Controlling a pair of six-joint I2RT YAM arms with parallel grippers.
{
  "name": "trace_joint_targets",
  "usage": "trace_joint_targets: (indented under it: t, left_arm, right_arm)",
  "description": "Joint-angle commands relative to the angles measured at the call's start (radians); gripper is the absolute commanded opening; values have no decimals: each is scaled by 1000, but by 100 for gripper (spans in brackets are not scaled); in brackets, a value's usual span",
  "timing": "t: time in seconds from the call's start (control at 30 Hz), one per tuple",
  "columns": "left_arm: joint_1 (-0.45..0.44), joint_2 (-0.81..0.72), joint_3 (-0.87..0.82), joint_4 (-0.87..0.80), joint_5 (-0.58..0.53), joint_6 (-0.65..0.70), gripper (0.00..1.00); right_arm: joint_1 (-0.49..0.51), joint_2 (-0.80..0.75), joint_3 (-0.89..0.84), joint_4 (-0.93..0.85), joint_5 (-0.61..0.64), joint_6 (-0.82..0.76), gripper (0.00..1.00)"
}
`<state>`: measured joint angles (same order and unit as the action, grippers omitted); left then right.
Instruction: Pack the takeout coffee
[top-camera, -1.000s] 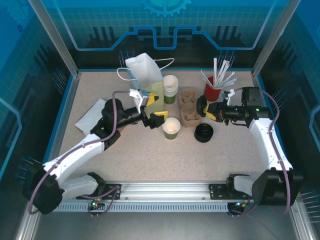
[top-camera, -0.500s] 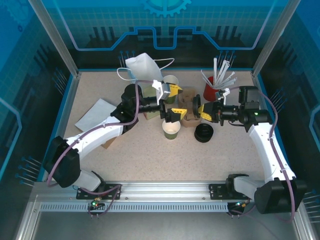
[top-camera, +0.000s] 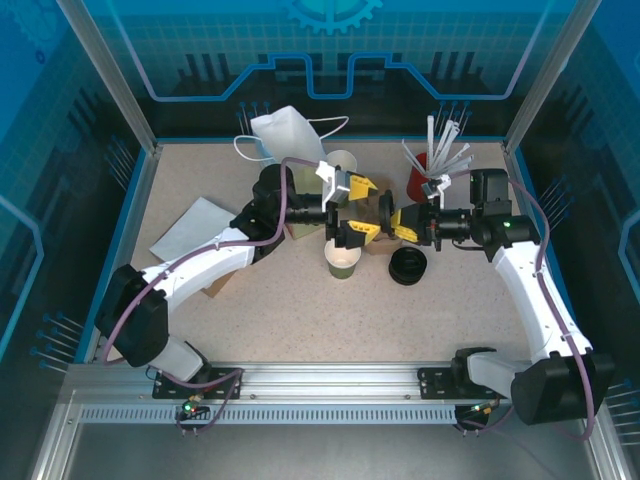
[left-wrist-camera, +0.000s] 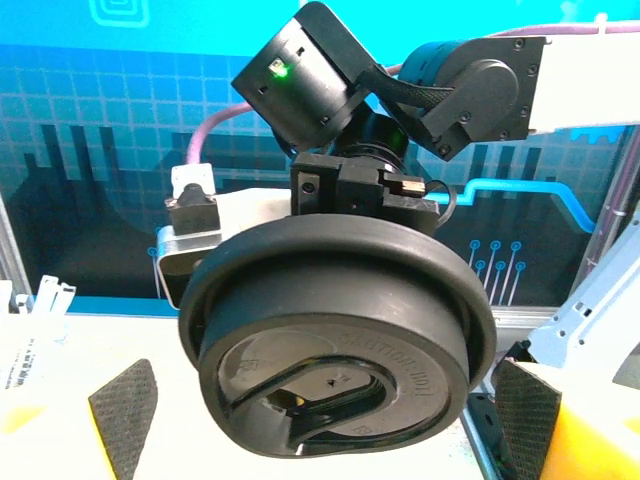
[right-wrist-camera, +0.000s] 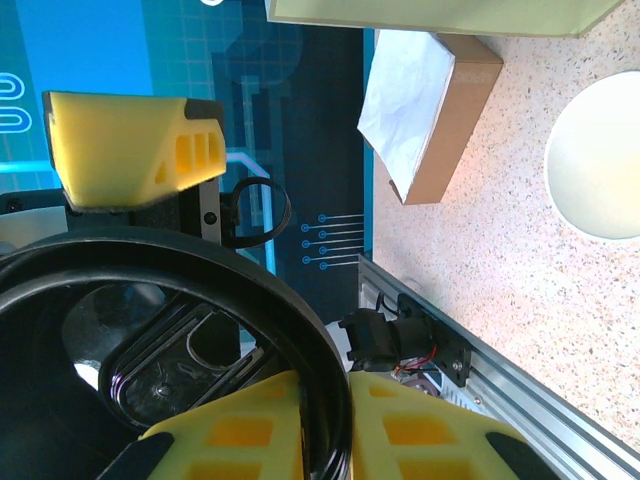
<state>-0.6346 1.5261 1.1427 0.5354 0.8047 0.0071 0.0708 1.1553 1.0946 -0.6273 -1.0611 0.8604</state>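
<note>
The takeout coffee's cup (top-camera: 342, 260), olive-green with a cream band, stands lidless on the table at mid-centre; its cream mouth (right-wrist-camera: 598, 170) also shows in the right wrist view. Just above and behind it, my right gripper (top-camera: 400, 220) is shut on the rim of a black lid (top-camera: 384, 212), held on edge. The yellow fingers (right-wrist-camera: 430, 440) pinch that rim (right-wrist-camera: 330, 400). My left gripper (top-camera: 365, 207) faces it from the left, open, its pads (left-wrist-camera: 125, 420) standing either side of the lid (left-wrist-camera: 335, 350) with a small gap.
A stack of black lids (top-camera: 408, 266) lies right of the cup. Behind the grippers are a cardboard carrier (top-camera: 378, 243), a cup stack (top-camera: 341, 160), a white paper bag (top-camera: 290, 135) and a red holder of stirrers (top-camera: 425, 180). A napkin (top-camera: 190, 228) lies at the left.
My left arm has swung right from beside the bag until its open jaws straddle the lid. My right gripper has carried the lid a little leftward toward it.
</note>
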Motion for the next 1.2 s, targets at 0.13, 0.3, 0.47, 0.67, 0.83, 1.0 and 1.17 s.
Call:
trace_joint_targets:
  t: [0.13, 0.3, 0.47, 0.67, 0.83, 1.0, 1.17]
  left_arm:
    - [-12, 22, 43, -10, 49, 30, 88]
    - [-16, 36, 62, -44, 68, 43, 81]
    - [-18, 41, 65, -55, 71, 51, 75]
    - [-22, 46, 67, -66, 67, 57, 77]
    - [-26, 52, 76, -100, 51, 86, 81]
    - [-28, 55, 81, -128, 48, 103, 80]
    - [-30, 56, 80, -146, 38, 118, 81]
  right_arm:
    - [33, 10, 40, -3, -36, -1, 17]
    - [44, 13, 45, -6, -32, 0, 17]
    - [56, 16, 50, -9, -24, -4, 17]
    - [77, 25, 56, -11, -19, -5, 17]
    - [90, 31, 64, -9, -14, -6, 17]
    - [95, 35, 65, -8, -11, -6, 17]
    - [99, 35, 65, -8, -9, -5, 17]
